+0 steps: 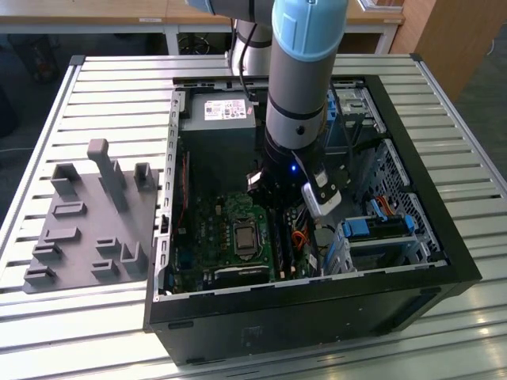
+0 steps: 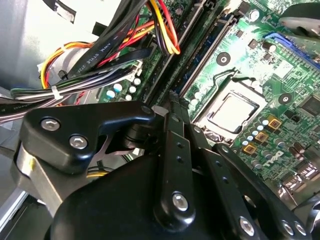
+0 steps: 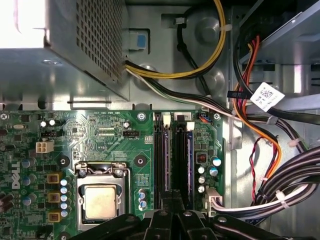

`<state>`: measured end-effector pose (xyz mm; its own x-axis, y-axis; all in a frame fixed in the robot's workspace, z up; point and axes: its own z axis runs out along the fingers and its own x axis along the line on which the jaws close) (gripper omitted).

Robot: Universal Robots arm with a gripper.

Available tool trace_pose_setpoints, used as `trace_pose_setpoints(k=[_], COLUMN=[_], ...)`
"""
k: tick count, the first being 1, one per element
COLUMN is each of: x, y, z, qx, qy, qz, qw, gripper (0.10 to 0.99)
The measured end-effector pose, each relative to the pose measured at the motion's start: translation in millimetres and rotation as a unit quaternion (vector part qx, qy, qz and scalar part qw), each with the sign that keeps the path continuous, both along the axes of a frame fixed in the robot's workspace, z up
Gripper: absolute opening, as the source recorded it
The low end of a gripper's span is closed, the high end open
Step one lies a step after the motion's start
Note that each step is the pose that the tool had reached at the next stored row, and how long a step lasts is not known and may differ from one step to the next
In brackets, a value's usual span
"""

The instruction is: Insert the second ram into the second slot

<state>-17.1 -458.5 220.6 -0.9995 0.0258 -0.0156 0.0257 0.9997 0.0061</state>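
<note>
Reaching straight down into an open computer case [image 1: 444, 237], a robot arm [image 1: 305, 71] works over the memory slots beside the processor socket [image 3: 101, 200]. The case lies on its side on a slatted metal table [image 1: 95, 95], side panel off, which leaves the green motherboard [image 3: 100, 140] facing up and open to a vertical approach. A grey parts fixture [image 1: 87, 222] sits just beside the case toward the exterior view's left, apparently a rack where components wait their turn.

The gripper [image 3: 172, 212] hangs low over the parallel slots, its black linkage drawn together at the near end of a thin module. The second ram [image 3: 190, 160], a narrow blue-edged stick, stands on edge in the slot [image 3: 186, 131] at the side toward the processor socket, lined up with its length. Whether the fingers, closed and holding nothing, press on the stick's top edge cannot be told, since the tips are hidden behind the linkage in both wrist views. Nor is it clear if the stick is fully seated.

Power-supply cables [image 3: 260, 195] in orange, red and black crowd the space beside the slots, near the gripper's side, which likely explains the upright, tightly tucked wrist.
</note>
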Motion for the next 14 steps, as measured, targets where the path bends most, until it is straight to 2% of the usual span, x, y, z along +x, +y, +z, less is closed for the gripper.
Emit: trace_pose_setpoints(k=[8, 11, 14], x=[-0.6, -0.9, -1.5], y=[0.0, 0.5, 0.1], z=[-6.4, -2.5, 6.4], qx=[-0.0003, 0.0017, 0.0007], qy=[0.0000, -0.0006, -0.0001], qz=[0.000, 0.000, 0.000], qw=[1.0000, 1.0000, 1.0000], gripper=[0.106, 0.106, 0.106])
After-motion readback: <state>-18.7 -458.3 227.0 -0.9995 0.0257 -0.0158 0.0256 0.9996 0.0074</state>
